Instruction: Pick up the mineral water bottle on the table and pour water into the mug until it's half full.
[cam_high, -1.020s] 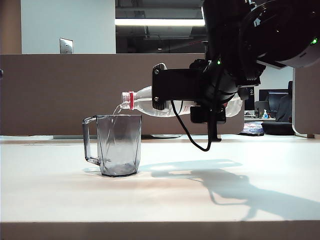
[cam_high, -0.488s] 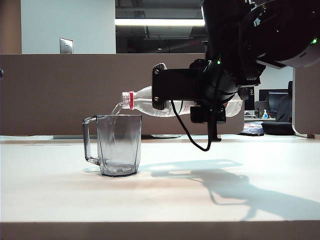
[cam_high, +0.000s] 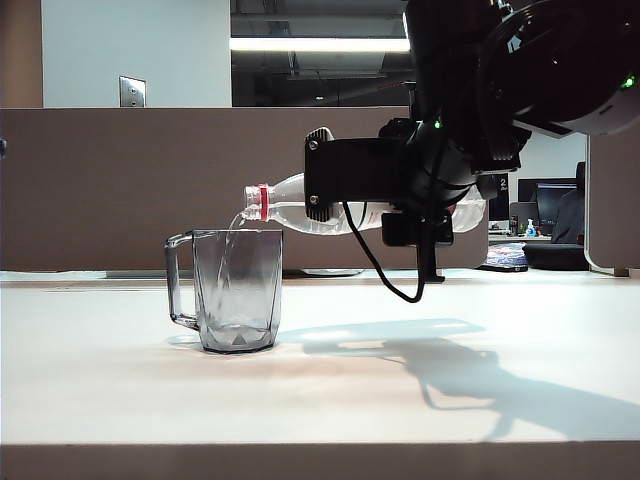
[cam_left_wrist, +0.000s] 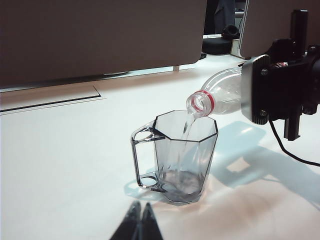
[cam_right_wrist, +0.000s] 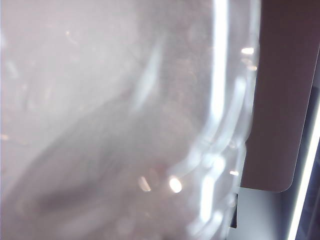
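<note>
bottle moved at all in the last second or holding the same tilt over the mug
No. The mineral water bottle in the right gripper keeps its mouth at the same spot above the mug rim.

Bottle (cam_high: 290, 205) near-level, water (cam_left_wrist: 186, 131) streaming into upright grey mug (cam_high: 236, 290).

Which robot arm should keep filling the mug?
The right arm. Its tool grips the mineral water bottle, tipped with its mouth over the mug, and water is streaming in. The left tool sits shut near the table, holding nothing.
</note>
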